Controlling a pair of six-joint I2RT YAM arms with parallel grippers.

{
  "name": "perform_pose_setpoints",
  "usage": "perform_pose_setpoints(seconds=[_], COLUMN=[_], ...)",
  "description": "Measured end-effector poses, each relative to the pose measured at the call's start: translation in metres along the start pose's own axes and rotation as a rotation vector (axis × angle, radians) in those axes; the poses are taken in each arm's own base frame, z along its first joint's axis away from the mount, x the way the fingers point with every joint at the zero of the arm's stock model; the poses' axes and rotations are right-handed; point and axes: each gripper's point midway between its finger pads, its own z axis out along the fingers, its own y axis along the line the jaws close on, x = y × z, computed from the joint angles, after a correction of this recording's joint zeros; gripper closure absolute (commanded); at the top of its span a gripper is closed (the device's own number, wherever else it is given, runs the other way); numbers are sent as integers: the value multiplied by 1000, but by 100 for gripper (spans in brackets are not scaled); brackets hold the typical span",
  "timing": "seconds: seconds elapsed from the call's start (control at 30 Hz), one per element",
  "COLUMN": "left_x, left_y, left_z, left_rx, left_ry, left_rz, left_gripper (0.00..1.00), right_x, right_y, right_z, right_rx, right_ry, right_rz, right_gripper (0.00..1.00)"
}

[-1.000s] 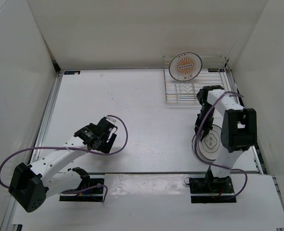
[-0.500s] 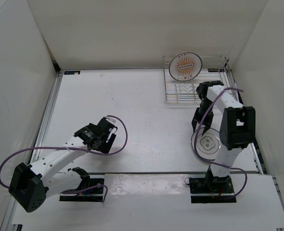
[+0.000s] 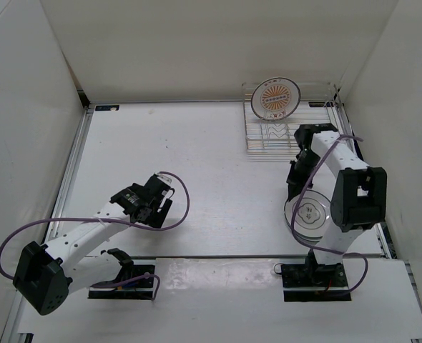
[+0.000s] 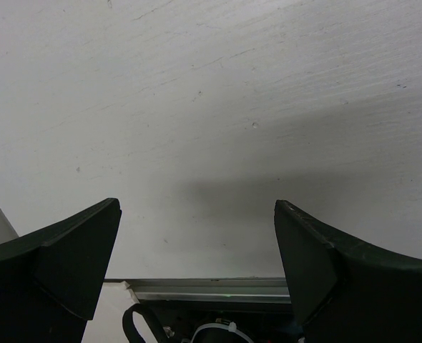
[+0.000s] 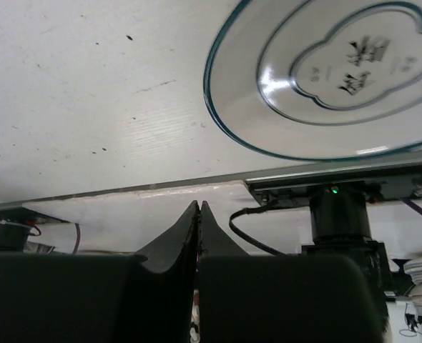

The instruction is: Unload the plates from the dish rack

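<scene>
Surveying from above: orange sunburst plate [image 3: 275, 98] stands upright in the dish rack [image 3: 254, 140], behind the right gripper [image 3: 293, 191], on the nearer arm. Left wrist: left gripper [image 4: 197, 214] spread, holding nothing. Right wrist: fingers pressed together; black-ringed plate [image 5: 325, 71] lies flat ahead.

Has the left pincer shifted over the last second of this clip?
No. The left pincer keeps the same place against the table's left rail in the top view.
</scene>
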Motion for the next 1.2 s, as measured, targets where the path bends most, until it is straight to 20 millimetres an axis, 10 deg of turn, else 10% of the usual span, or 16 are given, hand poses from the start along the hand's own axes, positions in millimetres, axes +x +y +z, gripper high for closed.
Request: perform_pose_setpoints(seconds=[0.27,0.4,0.47,0.73,0.77,1.03,1.2], left_x=[2,2,2,1,0,-1,-3], left_y=[0,1,2,2,3,11,15], left_z=[0,0,0,1,0,-3,-4], left_rx=[-1,-5,-7,-12,-14,-52,-74], left_ry=[6,9,9,22,21,20,36], left_rz=[5,11,14,31,32,45,63], left_gripper=[0,0,0,0,0,0,0], right_x=[-5,-34,-59,-172,-186,-324,-353], right_y=[13,39,64,151,155,168,170], right_z=[35,15,-14,-160,-166,-164,-167], right_rx=[-55,-144,-244,-833,-892,-1087,-1149], right_ry=[77,-4,-107,-499,-502,-497,-520], right_rz=[-19,-37,-40,209,264,558,664], right_gripper=[94,66,42,23,10,10,10])
